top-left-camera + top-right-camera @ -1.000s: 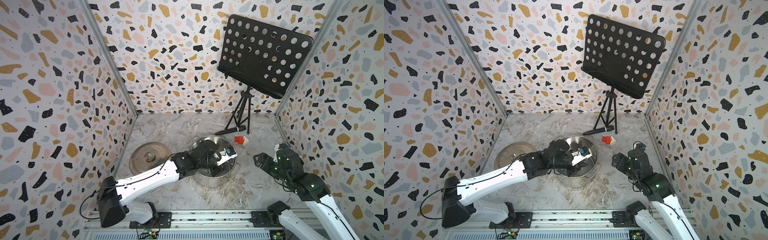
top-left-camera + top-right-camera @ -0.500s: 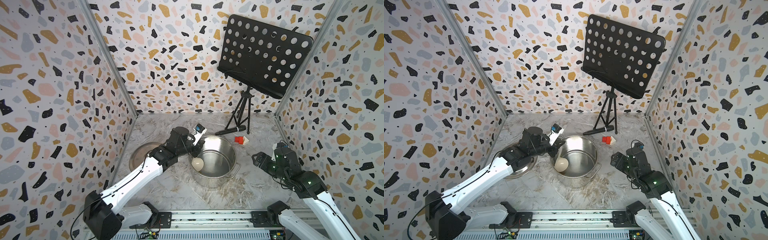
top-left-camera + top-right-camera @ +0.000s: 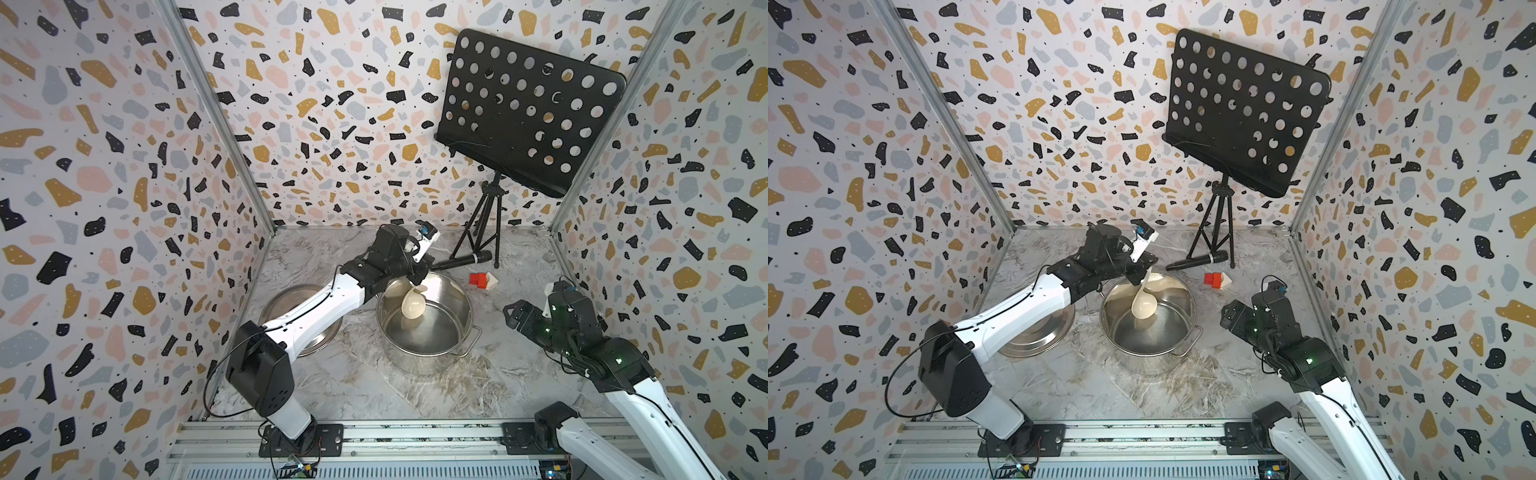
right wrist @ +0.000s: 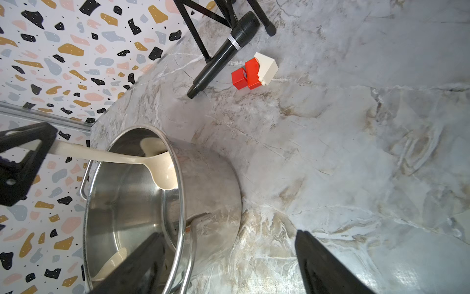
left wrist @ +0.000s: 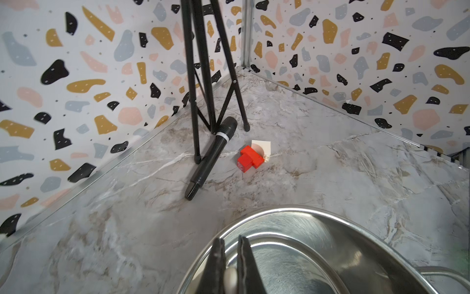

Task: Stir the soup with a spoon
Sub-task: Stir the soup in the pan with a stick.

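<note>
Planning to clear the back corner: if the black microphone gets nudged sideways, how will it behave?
Probably rolls: the microphone is a round stick lying flat on the smooth table. The tripod legs beside it would likely stop it soon. It looks rigid, so no bending.

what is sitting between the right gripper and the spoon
A strip of bare table, then the near wall of the steel pot; the spoon hangs inside it. Both top views show this.

Quick count: one shiny steel pot (image 3: 468,309), one round steel lid (image 3: 286,300), one cream-white plastic ladle (image 3: 412,306), one black stick microphone (image 3: 462,262), one black perforated music stand (image 3: 528,108), one little red-and-white toy block clump (image 3: 482,280).
</note>
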Robot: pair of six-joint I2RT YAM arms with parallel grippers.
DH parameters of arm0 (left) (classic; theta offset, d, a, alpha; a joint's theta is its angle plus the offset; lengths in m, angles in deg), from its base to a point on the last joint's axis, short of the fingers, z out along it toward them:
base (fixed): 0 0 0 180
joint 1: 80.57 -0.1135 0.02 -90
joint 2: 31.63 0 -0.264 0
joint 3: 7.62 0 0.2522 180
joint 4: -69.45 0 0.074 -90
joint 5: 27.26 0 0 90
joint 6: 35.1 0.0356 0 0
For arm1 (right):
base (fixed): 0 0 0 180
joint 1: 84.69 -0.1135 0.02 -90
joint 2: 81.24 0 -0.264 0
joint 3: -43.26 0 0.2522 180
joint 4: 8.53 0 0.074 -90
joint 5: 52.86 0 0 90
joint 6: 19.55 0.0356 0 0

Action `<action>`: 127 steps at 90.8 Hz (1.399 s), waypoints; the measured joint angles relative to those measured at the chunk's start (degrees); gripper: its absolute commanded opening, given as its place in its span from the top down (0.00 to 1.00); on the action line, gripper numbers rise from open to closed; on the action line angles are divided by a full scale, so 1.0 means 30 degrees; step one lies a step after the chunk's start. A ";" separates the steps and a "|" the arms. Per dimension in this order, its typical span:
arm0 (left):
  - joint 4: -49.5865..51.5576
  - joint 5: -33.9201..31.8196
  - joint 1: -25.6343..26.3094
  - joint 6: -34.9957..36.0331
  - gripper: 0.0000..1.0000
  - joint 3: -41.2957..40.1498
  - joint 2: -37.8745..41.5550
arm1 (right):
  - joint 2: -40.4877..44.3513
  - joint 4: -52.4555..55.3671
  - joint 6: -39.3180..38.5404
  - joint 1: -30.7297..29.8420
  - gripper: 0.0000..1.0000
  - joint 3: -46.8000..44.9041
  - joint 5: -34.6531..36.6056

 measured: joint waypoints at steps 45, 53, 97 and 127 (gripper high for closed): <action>0.1450 -0.0007 0.5770 0.1537 1.00 -0.0102 0.0437 | 0.0000 -0.0437 0.0080 0.0000 0.15 0.0044 0.0481; 0.1741 0.0000 0.6178 0.1654 1.00 -0.1100 0.1654 | -0.0029 -0.0627 0.0138 0.0000 0.15 0.0036 0.0474; 0.2433 -0.0561 0.3308 0.0947 1.00 -0.6608 0.8007 | -0.0277 -0.0918 0.0219 0.0000 0.15 -0.0138 0.0415; 0.1304 -0.0015 -0.1078 0.0612 1.00 -0.5013 0.5639 | -0.0809 -0.1093 0.0117 0.0000 0.15 -0.0131 0.0051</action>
